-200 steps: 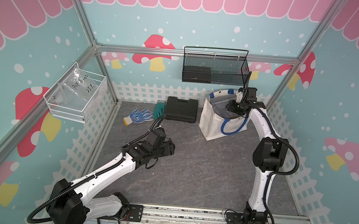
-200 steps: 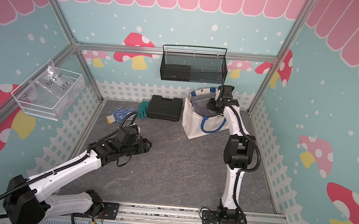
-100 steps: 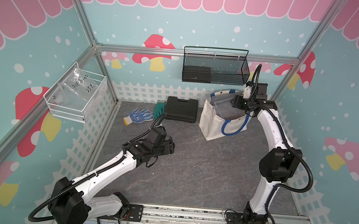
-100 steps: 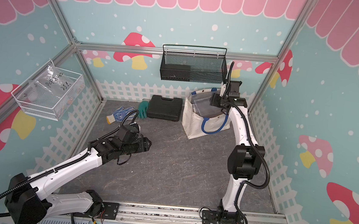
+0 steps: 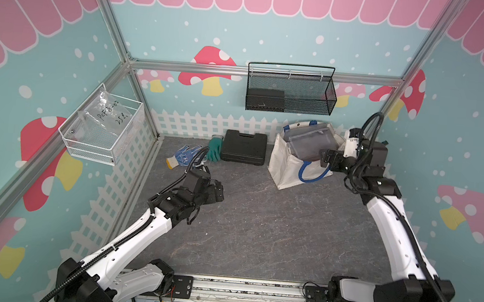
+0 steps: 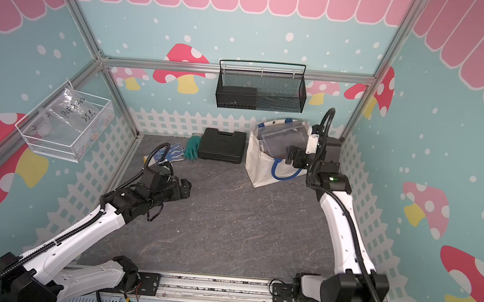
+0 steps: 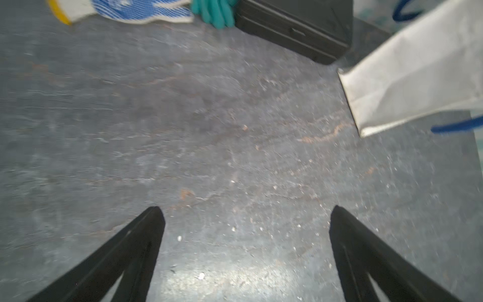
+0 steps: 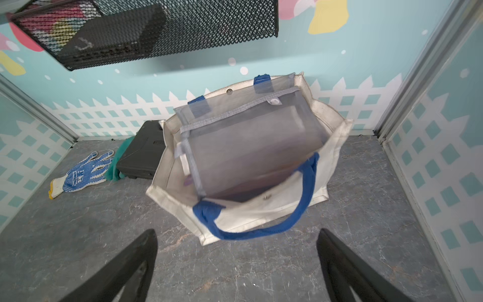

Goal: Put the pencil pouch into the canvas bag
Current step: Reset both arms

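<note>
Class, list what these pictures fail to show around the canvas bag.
- Right wrist view: floor of the canvas bag, hidden under the pencil pouch.
- Left wrist view: bag cut off by the edge, blurred.
- Both top views: dark box markings, screened by the mesh basket, too small.

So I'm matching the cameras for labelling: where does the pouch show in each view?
Top view: pouch in the open mouth of the bag, back right of the floor.
Top view: pouch in the same bag, back right.
Left wrist: not in it; only the bag's side shows.
Right wrist: pouch fills the bag's mouth, behind the blue handle.
Shared landmark: the black case beside the bag, seen in all four.
</note>
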Robot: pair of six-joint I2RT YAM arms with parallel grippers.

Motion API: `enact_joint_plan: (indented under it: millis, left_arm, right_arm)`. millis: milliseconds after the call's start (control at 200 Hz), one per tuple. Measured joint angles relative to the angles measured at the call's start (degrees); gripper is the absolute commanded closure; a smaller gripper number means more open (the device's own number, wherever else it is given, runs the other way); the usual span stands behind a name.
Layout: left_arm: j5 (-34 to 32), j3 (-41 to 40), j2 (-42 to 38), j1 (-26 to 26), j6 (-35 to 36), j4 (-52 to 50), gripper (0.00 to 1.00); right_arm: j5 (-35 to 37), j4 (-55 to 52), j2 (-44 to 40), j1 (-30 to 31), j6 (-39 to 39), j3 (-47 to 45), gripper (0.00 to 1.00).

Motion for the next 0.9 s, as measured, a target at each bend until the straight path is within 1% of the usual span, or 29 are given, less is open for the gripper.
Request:
enact_joint_plan:
  millis: [70, 135, 190, 255, 320, 380, 425, 545, 730, 800, 901]
  left_arm:
    - [-3.0, -3.2, -1.8, 3.5, 0.3, 2.2, 0.01]
    - [-5.7, -6.2, -2.2, 5.3, 0.9, 4.2, 0.01]
    - [-7.8, -8.2, -1.9, 6.3, 1.9, 5.9, 0.01]
    - [-10.5, -10.3, -1.5, 6.9, 4.0, 9.1, 0.01]
    - [-12.7, -12.7, -1.4, 7.1, 6.9, 14.1, 0.01]
    - [-14.3, -15.4, -1.4, 7.1, 9.9, 19.9, 0.01]
    - [-15.4, -17.9, -1.1, 7.1, 12.4, 25.0, 0.01]
    - [-17.2, -23.0, 1.8, 7.6, 18.2, 36.9, 0.01]
    - [-17.9, -27.6, 13.4, 9.9, 24.5, 56.1, 0.01]
    - [-18.1, -27.7, 17.9, 10.6, 26.4, 60.7, 0.01]
    - [-17.4, -27.7, 21.3, 11.1, 28.9, 66.7, 0.01]
  right_arm:
    - [3.7, 5.9, -6.5, -0.5, 0.4, -11.3, 0.03]
    - [7.2, 11.3, -8.7, -1.5, 1.4, -20.4, 0.03]
    - [9.3, 16.5, -8.4, -2.5, 1.9, -27.5, 0.03]
    - [9.7, 23.6, -7.2, -3.4, 1.2, -35.7, 0.03]
    - [9.0, 33.6, -5.9, -3.7, -0.7, -44.0, 0.03]
    - [8.0, 43.4, -2.9, -3.6, -2.4, -49.2, 0.02]
    - [7.1, 48.7, 1.0, -3.6, -3.9, -50.6, 0.02]
    - [6.5, 61.8, 10.3, -3.6, -7.8, -50.6, 0.02]
    - [5.0, 79.0, 22.3, -3.6, -13.0, -50.0, 0.02]
    - [4.9, 82.4, 25.2, -3.6, -14.0, -50.0, 0.02]
    - [6.0, 85.0, 25.6, -3.6, -14.2, -50.0, 0.02]
